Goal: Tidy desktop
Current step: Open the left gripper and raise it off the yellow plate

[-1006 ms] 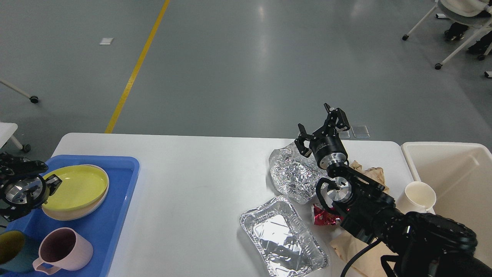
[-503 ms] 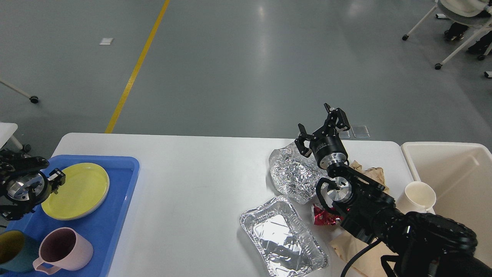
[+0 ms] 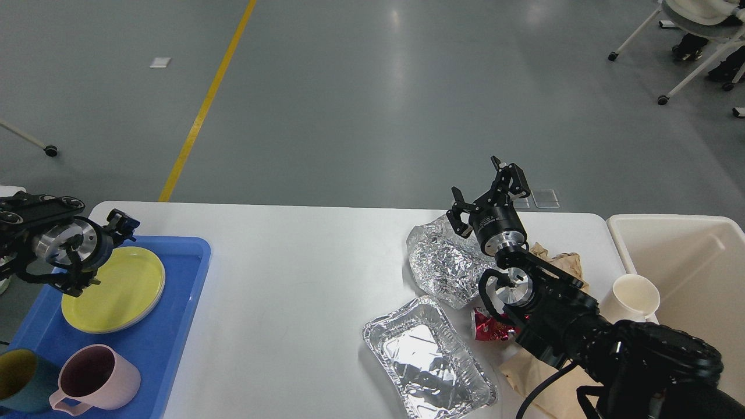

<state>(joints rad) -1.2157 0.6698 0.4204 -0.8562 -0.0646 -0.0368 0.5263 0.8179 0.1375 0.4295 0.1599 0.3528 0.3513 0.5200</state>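
Note:
The white desktop (image 3: 291,262) fills the lower view. At its left a blue tray (image 3: 192,273) holds a yellow plate (image 3: 116,288) lying flat on a paler plate, a pink mug (image 3: 93,378) and a teal mug (image 3: 14,372). My left gripper (image 3: 121,224) hovers over the tray's far edge, its fingers over the plate's far rim, seen large and dark. At the right lie crumpled foil (image 3: 442,262), a foil tray (image 3: 428,358), a red wrapper (image 3: 489,329) and brown paper (image 3: 561,262). My right gripper (image 3: 483,183) is open and empty, raised above the foil's far side.
A cream bin (image 3: 687,262) stands at the table's right edge, with a white paper cup (image 3: 634,297) beside it on the table. Grey floor with a yellow line lies beyond the far edge. Wheeled chair legs stand at the far right.
The yellow plate went from tilted to lying flat in the tray. My left gripper then rose and moved away toward the tray's far edge. The right arm has not moved.

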